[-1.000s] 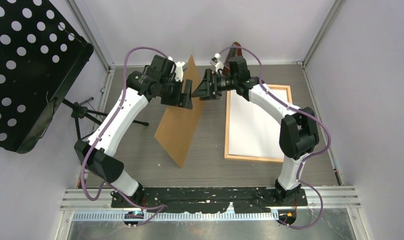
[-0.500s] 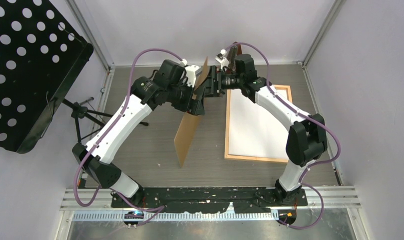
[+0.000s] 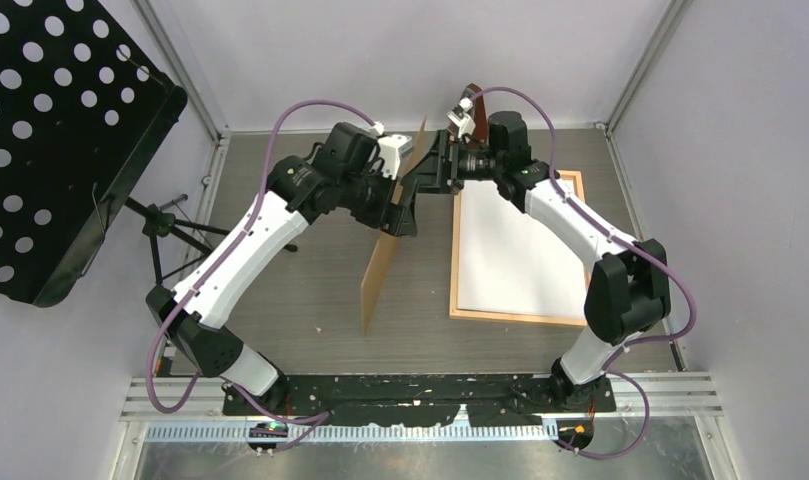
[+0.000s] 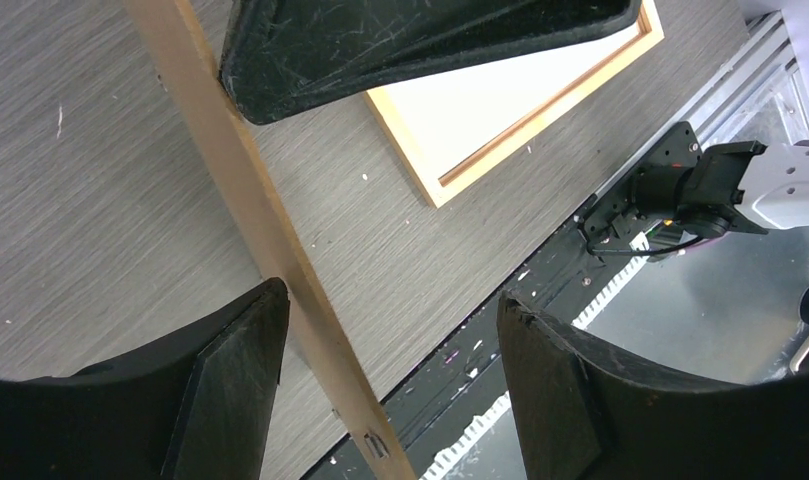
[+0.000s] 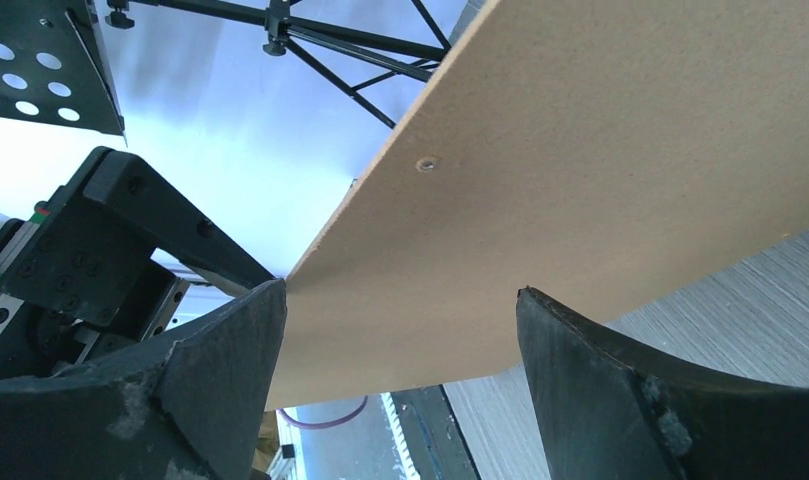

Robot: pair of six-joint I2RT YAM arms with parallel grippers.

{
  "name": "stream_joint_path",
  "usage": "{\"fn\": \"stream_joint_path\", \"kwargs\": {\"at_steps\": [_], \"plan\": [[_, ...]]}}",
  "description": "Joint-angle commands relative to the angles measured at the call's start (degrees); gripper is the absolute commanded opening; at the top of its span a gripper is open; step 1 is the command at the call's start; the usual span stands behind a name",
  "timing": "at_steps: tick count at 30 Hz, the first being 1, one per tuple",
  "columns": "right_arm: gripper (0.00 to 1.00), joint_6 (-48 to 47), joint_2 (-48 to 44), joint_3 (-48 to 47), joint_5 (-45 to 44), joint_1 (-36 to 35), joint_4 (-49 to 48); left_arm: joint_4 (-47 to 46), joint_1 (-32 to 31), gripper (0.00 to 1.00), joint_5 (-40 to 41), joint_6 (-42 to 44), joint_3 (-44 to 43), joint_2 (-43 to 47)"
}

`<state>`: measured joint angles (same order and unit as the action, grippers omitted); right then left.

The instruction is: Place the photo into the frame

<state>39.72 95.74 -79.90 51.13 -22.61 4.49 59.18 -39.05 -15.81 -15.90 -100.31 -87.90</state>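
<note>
While on edge, board (image 3: 382, 272) beside frame (image 3: 510, 317).

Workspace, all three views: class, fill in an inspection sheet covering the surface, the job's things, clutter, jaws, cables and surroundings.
Surface: grey wood-grain table.
Job's things: frame lies flat on the right; photo lies inside it, white side up; brown board stands on its edge, nearly upright, left of the frame.
Clutter: reddish-brown object at the back of the table.
Grippers: left gripper and right gripper meet at the board's middle; each has open jaws, the left with the board between them, the right facing the board's broad side, not clamped.
Cables: purple cables loop along both arms; no snag seen.
Surroundings: black perforated stand at the left; pale walls.
</note>
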Motion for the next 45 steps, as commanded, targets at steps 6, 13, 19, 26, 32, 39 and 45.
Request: {"fn": "stream_joint_path", "kwargs": {"at_steps": [6,13,19,26,32,39,45], "plan": [[0.91,3.08,-5.3,2.89,0.91,0.84,-7.06,-3.07,-0.68,0.74,-2.29,1.03,-1.04,0.7],[0.9,0.18,-7.01,3.58,-2.34,0.84,-2.25,-3.15,-0.78,0.75,-1.15,1.68,-0.84,1.52],[0.85,-8.3,-8.58,0.33,-11.79,0.83,11.03,-3.02,-0.77,0.75,1.45,2.7,-0.65,3.13],[0.83,-11.86,-9.17,-1.18,-17.21,0.46,16.42,-3.69,-0.77,0.75,2.51,3.42,0.71,4.4],[0.82,-11.66,-9.08,-1.9,-17.32,-0.12,16.6,-3.99,-0.77,0.76,-0.19,3.25,0.36,4.15],[0.76,-10.81,-8.4,-0.81,-16.68,-0.18,15.63,-4.04,-0.77,0.79,-0.31,3.49,0.21,4.5],[0.6,-9.23,-7.3,1.74,-14.91,-0.22,12.07,-4.4,-0.68,0.79,0.51,4.58,1.05,5.78]]}}
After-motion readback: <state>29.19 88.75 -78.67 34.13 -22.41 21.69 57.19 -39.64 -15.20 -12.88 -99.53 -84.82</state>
